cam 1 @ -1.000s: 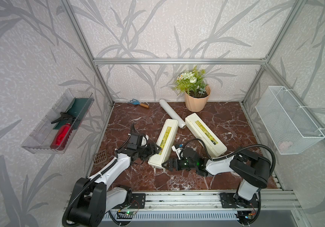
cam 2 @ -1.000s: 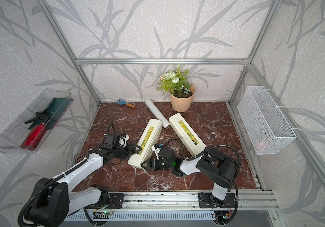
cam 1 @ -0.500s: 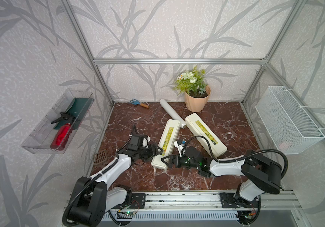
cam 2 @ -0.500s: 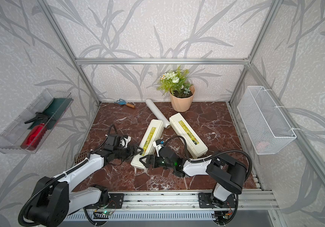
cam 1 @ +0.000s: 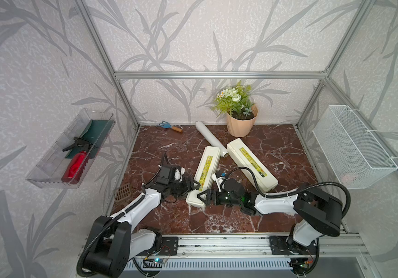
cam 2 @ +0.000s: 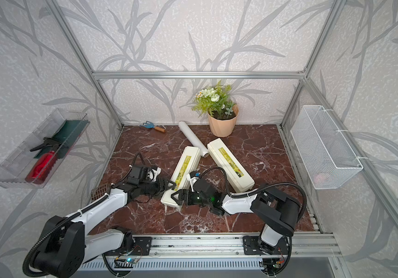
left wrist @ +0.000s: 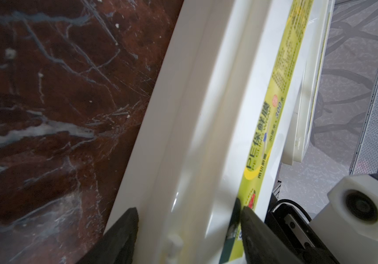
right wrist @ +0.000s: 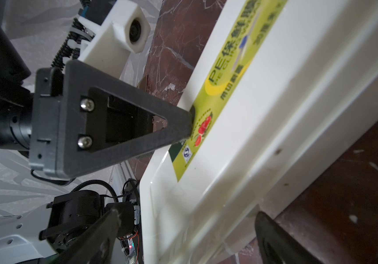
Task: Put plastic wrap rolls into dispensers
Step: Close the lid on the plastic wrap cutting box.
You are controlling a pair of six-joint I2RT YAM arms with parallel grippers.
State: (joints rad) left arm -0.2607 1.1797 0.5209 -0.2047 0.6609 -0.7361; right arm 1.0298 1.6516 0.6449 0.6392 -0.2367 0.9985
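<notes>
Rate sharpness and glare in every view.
Both top views: sharp, evenly lit, only soft shadows. Left wrist view: cream-white plastic dispenser box glossy, left tool blurred close up. Right wrist view: yellow-green label readable, box's near end smeared.

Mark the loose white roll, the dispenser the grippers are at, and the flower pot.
loose roll [cam 1: 211, 139], in a top view, mid-length of the tube.
near dispenser [cam 1: 206, 169], in a top view, on its yellow-green label.
flower pot [cam 1: 240, 126], in a top view, on its peach wall.

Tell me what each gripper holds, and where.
Left gripper seems clamped on the nearer dispenser at its front end, finger on label. Right gripper straddles that end, open, holding nothing.
</notes>
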